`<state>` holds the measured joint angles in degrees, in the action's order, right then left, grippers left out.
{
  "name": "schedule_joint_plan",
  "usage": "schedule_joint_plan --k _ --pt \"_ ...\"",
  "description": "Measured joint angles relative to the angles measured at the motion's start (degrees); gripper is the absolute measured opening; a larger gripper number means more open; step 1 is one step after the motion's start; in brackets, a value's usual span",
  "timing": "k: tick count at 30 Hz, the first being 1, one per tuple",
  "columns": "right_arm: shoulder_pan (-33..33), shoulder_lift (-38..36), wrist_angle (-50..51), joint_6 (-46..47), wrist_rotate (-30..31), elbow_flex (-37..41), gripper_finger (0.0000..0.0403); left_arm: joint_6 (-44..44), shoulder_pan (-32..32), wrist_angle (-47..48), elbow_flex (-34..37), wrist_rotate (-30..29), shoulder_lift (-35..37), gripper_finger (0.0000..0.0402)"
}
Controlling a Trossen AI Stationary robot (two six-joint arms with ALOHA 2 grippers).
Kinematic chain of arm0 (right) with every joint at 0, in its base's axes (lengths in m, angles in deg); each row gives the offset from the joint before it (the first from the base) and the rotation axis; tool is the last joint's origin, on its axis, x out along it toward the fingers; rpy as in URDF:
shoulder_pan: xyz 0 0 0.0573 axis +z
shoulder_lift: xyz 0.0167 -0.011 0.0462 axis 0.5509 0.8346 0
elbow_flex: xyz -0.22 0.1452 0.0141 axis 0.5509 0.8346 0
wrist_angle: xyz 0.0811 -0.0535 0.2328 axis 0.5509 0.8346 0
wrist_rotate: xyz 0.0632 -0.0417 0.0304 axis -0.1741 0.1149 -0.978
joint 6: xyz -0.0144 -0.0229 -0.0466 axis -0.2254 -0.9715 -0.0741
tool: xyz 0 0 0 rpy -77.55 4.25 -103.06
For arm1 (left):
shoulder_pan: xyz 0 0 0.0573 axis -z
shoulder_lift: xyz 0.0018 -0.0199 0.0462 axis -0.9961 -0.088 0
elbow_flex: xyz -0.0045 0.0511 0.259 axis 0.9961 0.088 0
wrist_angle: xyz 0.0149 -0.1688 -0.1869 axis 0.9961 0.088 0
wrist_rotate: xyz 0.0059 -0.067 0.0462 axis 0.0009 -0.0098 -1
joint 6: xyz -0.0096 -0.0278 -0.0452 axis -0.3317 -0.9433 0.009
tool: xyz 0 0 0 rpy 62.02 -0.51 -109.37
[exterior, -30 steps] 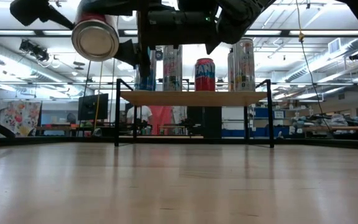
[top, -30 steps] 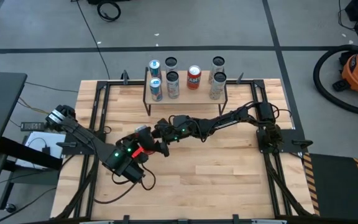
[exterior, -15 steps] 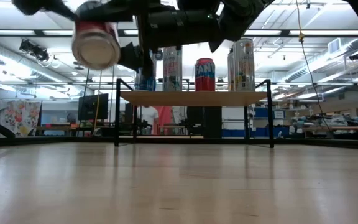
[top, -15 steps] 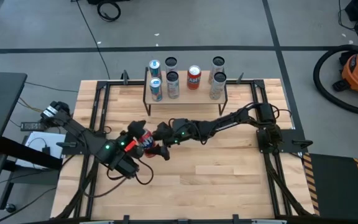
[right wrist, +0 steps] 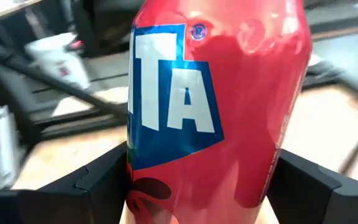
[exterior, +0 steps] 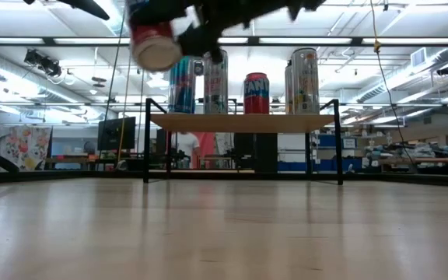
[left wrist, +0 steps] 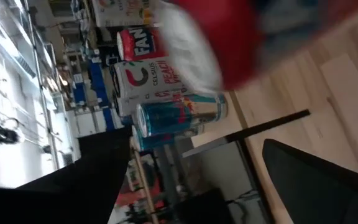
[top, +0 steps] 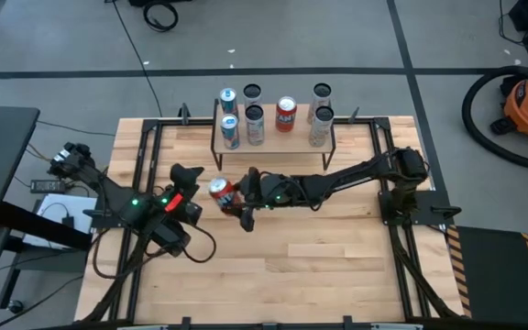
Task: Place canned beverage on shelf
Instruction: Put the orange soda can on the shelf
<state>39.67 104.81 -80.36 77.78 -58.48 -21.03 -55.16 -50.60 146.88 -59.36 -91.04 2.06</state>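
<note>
A red can (top: 219, 191) hangs above the middle of the tabletop, and my right gripper (top: 231, 196) is shut on it. The can fills the right wrist view (right wrist: 216, 106) and shows high up in the low view (exterior: 154, 40). My left gripper (top: 185, 191) stands open just left of the can and touches nothing. The shelf (top: 293, 137), a light-wood board on black legs, stands at the table's far edge and carries several upright cans (exterior: 257, 93). My right gripper pinches the red can's side wall (right wrist: 145, 174) between its two fingers (right wrist: 104, 177), one on each side and lying across the can. The fingers come about level from the table's right side. The can is tilted and lifted clear of the table, one end (exterior: 159, 56) facing the near edge.
Black frame rails (top: 145, 165) run along the table's left and right sides. More cans (top: 251, 93) stand behind the shelf. Bare tabletop (top: 319, 266) lies between the arms and the near edge.
My left gripper carried the red can up and toward the far edge to my right gripper, then opened, let go and drew back toward the table's left. The can is now held by my right gripper, a little farther right and still clear of the table.
</note>
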Motion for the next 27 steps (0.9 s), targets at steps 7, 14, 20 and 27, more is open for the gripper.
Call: schedule_joint_plan --k 7,14,20,27 --pt "2.2 -7.9 6.2 -4.2 14.1 1.0 0.0314 -7.9 0.0 -0.1 0.0 0.2 2.8 0.0378" --pt "4.7 -15.8 13.5 -7.3 28.3 1.0 0.0314 -17.4 0.0 0.0 0.0 1.7 4.2 0.0378" --pt "5.4 -22.0 19.2 -8.7 35.8 1.0 0.0314 -23.4 0.0 0.3 0.0 4.5 4.2 0.0378" --pt "4.5 -28.0 22.0 -10.8 37.0 1.0 0.0314 -25.5 0.0 0.4 0.0 6.1 4.2 0.0378"
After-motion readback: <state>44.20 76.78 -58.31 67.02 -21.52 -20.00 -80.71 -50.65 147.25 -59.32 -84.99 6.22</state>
